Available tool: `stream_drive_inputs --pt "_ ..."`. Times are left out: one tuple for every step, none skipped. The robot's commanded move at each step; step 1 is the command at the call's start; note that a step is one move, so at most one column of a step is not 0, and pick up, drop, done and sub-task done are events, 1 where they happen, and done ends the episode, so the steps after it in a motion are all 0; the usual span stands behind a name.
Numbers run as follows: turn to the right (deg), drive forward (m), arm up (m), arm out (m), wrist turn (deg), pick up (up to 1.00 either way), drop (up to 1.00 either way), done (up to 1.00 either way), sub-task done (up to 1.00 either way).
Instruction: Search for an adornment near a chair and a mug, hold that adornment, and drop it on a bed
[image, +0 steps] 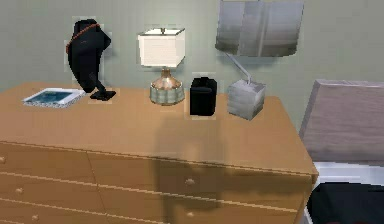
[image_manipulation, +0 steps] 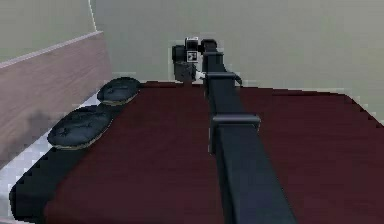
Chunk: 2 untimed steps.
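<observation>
A bed (image_manipulation: 150, 160) with a dark red cover fills the arm side view, and my dark arm bar (image_manipulation: 235, 140) reaches out across it. At the arm's far end, close to the pale wall, is the gripper (image_manipulation: 184, 52) beside the white marker squares. Its far end is hard to make out, so I cannot tell whether it holds anything. In the forward view a black bust-shaped stand with a red band around its neck (image: 88, 55) stands on a wooden dresser (image: 150, 135), toward the left.
Two dark pillows (image_manipulation: 82, 125) (image_manipulation: 120, 90) lie by the wooden headboard (image_manipulation: 50, 85). On the dresser are a table lamp (image: 163, 65), a black box (image: 203, 97), a second lamp with a grey shade (image: 245, 98) and a flat blue-and-white book (image: 53, 97). A grey headboard (image: 345, 120) shows at the forward view's right.
</observation>
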Motion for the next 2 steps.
stream_drive_inputs --pt "0.0 0.00 -0.20 0.00 0.0 0.00 0.00 0.00 0.00" --pt "0.0 0.00 -0.32 0.00 0.0 0.00 0.00 0.00 0.00"
